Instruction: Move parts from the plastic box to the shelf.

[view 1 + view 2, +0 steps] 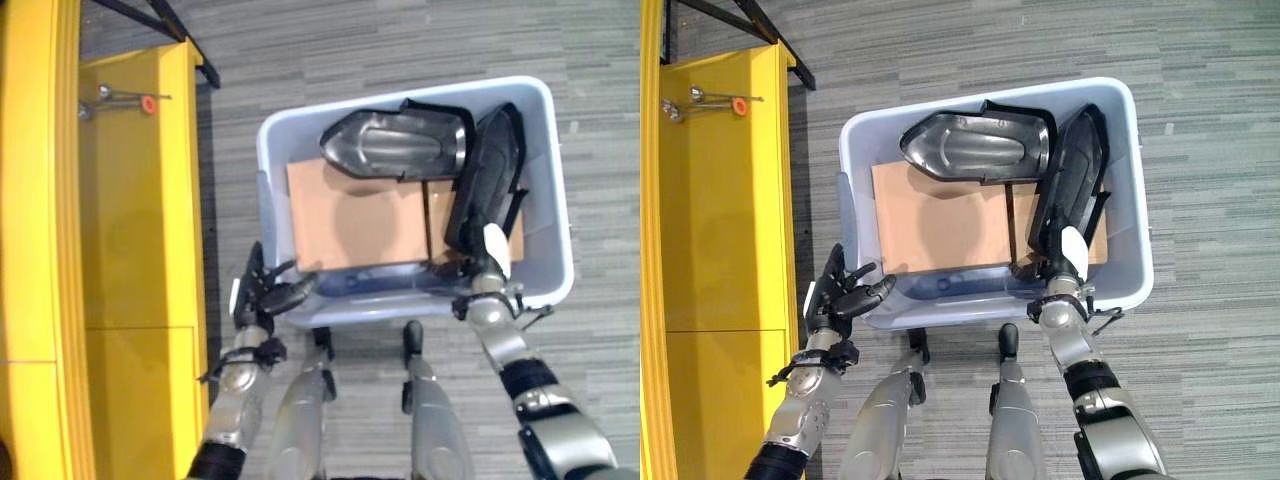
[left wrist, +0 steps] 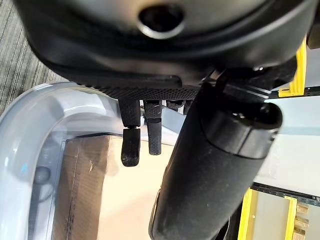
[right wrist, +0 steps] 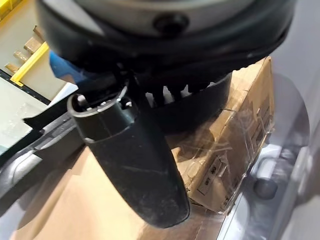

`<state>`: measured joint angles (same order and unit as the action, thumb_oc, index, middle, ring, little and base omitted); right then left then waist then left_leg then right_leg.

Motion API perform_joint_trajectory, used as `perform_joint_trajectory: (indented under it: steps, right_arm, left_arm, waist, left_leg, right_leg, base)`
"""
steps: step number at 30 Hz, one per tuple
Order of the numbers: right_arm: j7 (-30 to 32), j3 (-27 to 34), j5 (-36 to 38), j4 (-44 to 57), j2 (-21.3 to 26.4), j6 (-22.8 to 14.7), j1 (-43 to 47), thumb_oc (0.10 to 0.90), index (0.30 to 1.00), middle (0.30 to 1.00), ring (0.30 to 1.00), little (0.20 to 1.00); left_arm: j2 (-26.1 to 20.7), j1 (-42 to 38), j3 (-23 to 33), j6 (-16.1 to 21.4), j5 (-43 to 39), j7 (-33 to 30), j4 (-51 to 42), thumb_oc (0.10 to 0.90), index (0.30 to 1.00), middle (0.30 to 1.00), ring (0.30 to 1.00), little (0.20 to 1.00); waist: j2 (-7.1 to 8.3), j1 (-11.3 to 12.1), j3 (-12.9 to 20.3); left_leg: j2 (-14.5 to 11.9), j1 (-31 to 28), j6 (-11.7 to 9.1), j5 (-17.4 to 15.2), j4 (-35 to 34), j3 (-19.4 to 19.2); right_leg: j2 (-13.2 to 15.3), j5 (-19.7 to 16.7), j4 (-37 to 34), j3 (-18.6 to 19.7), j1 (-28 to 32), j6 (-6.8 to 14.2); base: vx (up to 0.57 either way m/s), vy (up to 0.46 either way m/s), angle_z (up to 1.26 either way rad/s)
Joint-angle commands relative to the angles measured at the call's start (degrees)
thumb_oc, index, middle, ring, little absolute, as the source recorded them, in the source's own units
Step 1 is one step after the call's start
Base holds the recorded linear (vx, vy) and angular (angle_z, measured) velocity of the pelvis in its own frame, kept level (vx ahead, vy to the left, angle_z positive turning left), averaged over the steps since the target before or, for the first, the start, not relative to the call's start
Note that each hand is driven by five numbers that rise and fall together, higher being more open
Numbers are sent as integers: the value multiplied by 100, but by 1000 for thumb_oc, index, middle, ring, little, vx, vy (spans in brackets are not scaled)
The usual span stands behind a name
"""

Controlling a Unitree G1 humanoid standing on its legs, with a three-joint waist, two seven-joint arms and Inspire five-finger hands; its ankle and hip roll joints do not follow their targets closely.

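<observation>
A pale plastic box (image 1: 560,200) stands on the floor before me, lined with brown cardboard (image 1: 370,225). Two parts lie in it: a dark shiny scoop-shaped part (image 1: 395,145) along the far side and a long black part (image 1: 487,180) leaning at the right wall. My left hand (image 1: 262,295) is at the box's near left corner, open, its thumb reaching over the rim (image 2: 30,125). At the near end of the long black part my right hand (image 1: 487,268) reaches in over the near right rim. Its thumb (image 3: 135,160) juts out above the cardboard (image 3: 240,130).
A yellow shelf (image 1: 140,220) runs along the left, close to the box's left wall. A small metal piece with an orange tip (image 1: 147,103) lies on its far end. A black bar (image 1: 190,40) crosses behind it. Grey carpet surrounds the box.
</observation>
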<state>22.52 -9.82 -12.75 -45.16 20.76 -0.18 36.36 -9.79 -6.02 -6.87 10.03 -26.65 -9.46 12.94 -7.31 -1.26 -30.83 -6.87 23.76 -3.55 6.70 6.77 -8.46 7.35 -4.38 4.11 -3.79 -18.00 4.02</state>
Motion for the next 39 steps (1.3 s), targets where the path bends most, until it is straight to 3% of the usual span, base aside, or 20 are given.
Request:
perform_joint_trajectory:
  steps: [1, 2, 3, 4, 5, 11, 20, 33, 39]
  right_arm:
    - [-18, -127, 470, -215, 80, -172, 337, 900, 1000, 1000, 1000, 1000]
    - [-19, -129, 473, -228, 86, -177, 387, 900, 1000, 1000, 1000, 1000]
    - [14, -42, 776, -611, -25, -225, 443, 714, 739, 739, 739, 739]
    - [13, -45, 780, -625, -19, -230, 493, 624, 613, 613, 613, 613]
    - [14, -38, 897, -806, -59, -259, 566, 400, 300, 300, 300, 300]
    - [-3, -175, 1034, -1282, -15, -303, 743, 400, 300, 300, 300, 300]
    - [110, -222, 803, -940, 96, -230, 501, 400, 300, 300, 300, 300]
    - [342, 27, 224, 332, 275, -120, -142, 400, 300, 300, 300, 300]
    - [348, 36, -103, 1070, 492, -112, -168, 400, 300, 300, 300, 300]
  left_arm:
    - [376, 456, -685, -250, 36, 275, 92, 900, 1000, 1000, 1000, 1000]
    - [380, 411, -665, -252, 36, 274, 97, 900, 1000, 1000, 1000, 1000]
    - [431, 394, -712, -240, 34, 271, 109, 900, 1000, 1000, 1000, 1000]
    - [435, 348, -690, -242, 34, 271, 115, 900, 1000, 1000, 1000, 1000]
    - [454, 320, -688, -242, 36, 275, 127, 900, 1000, 1000, 1000, 1000]
    - [483, 164, -712, -257, 115, 306, 122, 900, 1000, 1000, 1000, 1000]
    - [507, 66, -616, -243, 138, 258, 163, 900, 1000, 1000, 1000, 1000]
    - [476, -61, -492, -255, 215, 208, 233, 900, 1000, 1000, 1000, 1000]
    - [426, -139, -371, -277, 287, 235, 309, 900, 1000, 1000, 1000, 1000]
  waist:
    - [-350, 20, 104]
    - [-345, 11, 104]
    - [-406, 50, 104]
    - [-402, 41, 104]
    - [-428, 56, 104]
    - [-494, 106, 104]
    - [-380, 61, 104]
    - [-217, -30, 104]
    - [-41, -43, 104]
  left_leg:
    - [-475, -142, -796, -339, 890, 538]
    - [-462, -80, -788, -296, 882, 545]
    - [-469, -153, -788, -334, 865, 529]
    - [-456, -90, -780, -292, 858, 536]
    - [-453, -101, -774, -289, 847, 531]
    - [-452, -137, -743, -265, 780, 519]
    - [-471, -267, -732, -280, 702, 527]
    - [-557, -918, -608, -233, 182, 454]
    - [-550, -1546, -442, -220, -287, 355]
  right_leg:
    - [505, -398, 614, -121, -16, -11]
    - [515, -430, 614, -120, -78, -11]
    - [520, -394, 611, -116, -22, -11]
    - [529, -426, 611, -115, -84, -12]
    - [536, -426, 615, -113, -81, -11]
    - [571, -408, 623, -135, -58, -2]
    - [596, -383, 595, -156, 32, -8]
    - [542, -290, 212, -292, 591, -79]
    - [383, -231, -156, -391, 1091, -164]
  base:
    - [0, 0, 0]
    - [0, 0, 0]
    - [0, 0, 0]
    - [0, 0, 0]
    - [0, 0, 0]
    - [0, 0, 0]
    - [0, 0, 0]
    - [-1, 5, 3]
    - [-5, -5, 0]
